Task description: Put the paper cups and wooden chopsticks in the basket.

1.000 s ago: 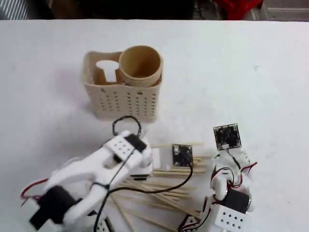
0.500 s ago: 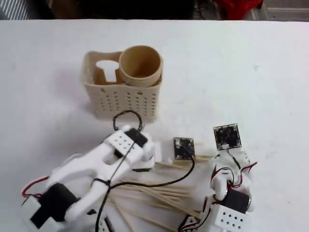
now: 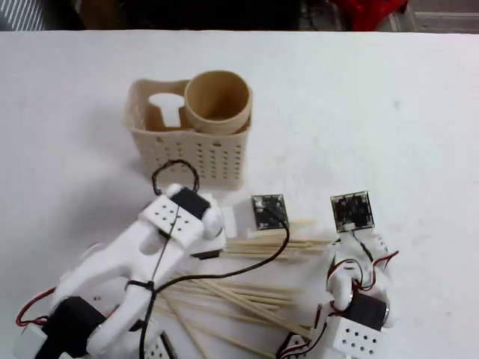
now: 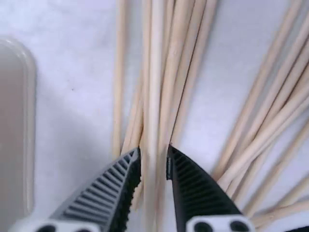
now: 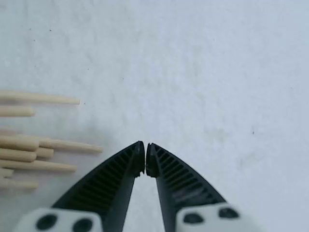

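Over the last second my left arm has shifted a little over the heap. A small bundle of chopsticks [image 4: 157, 72] still lies crosswise under it on the table, short of the basket. My left gripper [image 4: 153, 162] is pinched narrow around a few of those sticks, with their free ends fanning out past the jaws. The bundle has not yet cleared the table [image 3: 374, 112]. I take this as the grasp having worked, so the carry toward the basket can come next. A paper cup [image 3: 217, 101] already stands inside the basket. The loose pile [image 3: 239, 295] is spread on the table between my arms, so there are more trips to make. My right gripper [image 5: 145, 159] is closed tip to tip on nothing, low over bare table beside some stick ends.
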